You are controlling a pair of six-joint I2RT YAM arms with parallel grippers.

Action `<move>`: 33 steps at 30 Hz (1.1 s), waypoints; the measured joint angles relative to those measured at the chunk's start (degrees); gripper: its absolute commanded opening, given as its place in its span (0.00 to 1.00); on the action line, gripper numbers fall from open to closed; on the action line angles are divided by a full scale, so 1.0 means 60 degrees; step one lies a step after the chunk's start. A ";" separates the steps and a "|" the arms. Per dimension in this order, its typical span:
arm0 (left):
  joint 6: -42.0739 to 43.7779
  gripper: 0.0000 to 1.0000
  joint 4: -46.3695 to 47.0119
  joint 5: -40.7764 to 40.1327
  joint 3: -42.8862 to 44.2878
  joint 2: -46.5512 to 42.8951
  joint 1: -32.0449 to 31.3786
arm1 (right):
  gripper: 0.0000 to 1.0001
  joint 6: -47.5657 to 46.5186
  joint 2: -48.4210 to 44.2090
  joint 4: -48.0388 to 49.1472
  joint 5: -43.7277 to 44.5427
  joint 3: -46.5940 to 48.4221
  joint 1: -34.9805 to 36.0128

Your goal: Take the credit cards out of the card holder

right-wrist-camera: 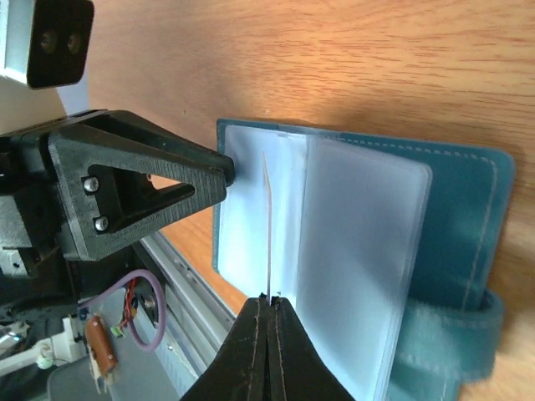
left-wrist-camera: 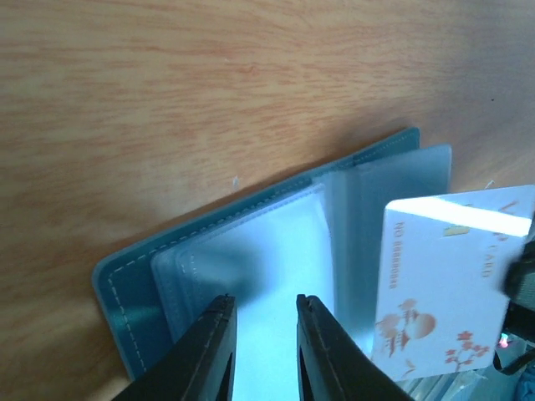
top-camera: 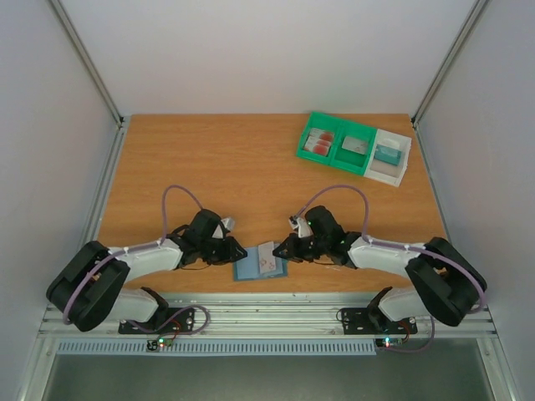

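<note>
The blue-grey card holder (top-camera: 251, 269) lies open on the table near the front edge, its clear sleeves showing in the left wrist view (left-wrist-camera: 251, 267) and the right wrist view (right-wrist-camera: 451, 209). My right gripper (top-camera: 282, 248) (right-wrist-camera: 269, 299) is shut on the edge of a pale credit card with red flower marks (top-camera: 268, 261) (left-wrist-camera: 443, 284), seen edge-on in the right wrist view (right-wrist-camera: 268, 225); the card is clear of the sleeves. My left gripper (top-camera: 237, 251) (left-wrist-camera: 266, 302) is open, its fingertips (right-wrist-camera: 219, 170) set down on the holder's left half.
A green two-compartment tray (top-camera: 336, 159) at the back right holds red cards (top-camera: 318, 141) and a grey piece (top-camera: 355, 144). A white tray (top-camera: 401, 159) beside it holds a teal piece (top-camera: 386, 153). The table's front rail (top-camera: 267, 313) is just in front of the holder.
</note>
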 measured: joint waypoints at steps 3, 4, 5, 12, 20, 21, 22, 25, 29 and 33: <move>0.0015 0.33 -0.0535 0.0055 0.0055 -0.0423 0.0000 | 0.01 -0.0503 -0.0645 -0.1177 0.0087 0.0328 -0.0036; 0.0044 0.37 -0.0743 0.0098 0.0106 -0.0627 0.0000 | 0.01 -0.0688 -0.0882 -0.1577 0.0095 0.0441 -0.0036; 0.0084 0.40 -0.0929 0.0171 0.0186 -0.0816 0.0000 | 0.01 -0.0882 -0.1122 -0.1971 0.0087 0.0572 -0.0036; 0.0608 0.56 -0.2076 0.1541 0.1486 -0.2164 -0.0011 | 0.01 -0.2302 -0.2514 -0.4036 -0.0841 0.1388 -0.0040; 0.1005 0.54 -0.2765 0.3672 0.2153 -0.2812 -0.0102 | 0.01 -0.2932 -0.3643 -0.5005 -0.2532 0.1508 -0.0040; 0.1049 0.54 -0.2841 0.3880 0.2167 -0.2816 -0.0124 | 0.01 -0.2932 -0.3778 -0.4998 -0.2703 0.1512 -0.0040; 0.1067 0.53 -0.2892 0.4025 0.2167 -0.2816 -0.0168 | 0.01 -0.2929 -0.3887 -0.4980 -0.2849 0.1519 -0.0040; 0.1045 0.51 -0.2878 0.4532 0.2171 -0.2772 -0.0426 | 0.01 -0.2889 -0.4084 -0.4914 -0.3220 0.1526 -0.0040; 0.0907 0.37 -0.2769 0.4947 0.2171 -0.2779 -0.0659 | 0.01 -0.2830 -0.4091 -0.4911 -0.3501 0.1628 -0.0040; 0.0776 0.04 -0.2688 0.5158 0.2175 -0.2823 -0.0703 | 0.01 -0.2812 -0.4091 -0.4878 -0.3585 0.1679 -0.0040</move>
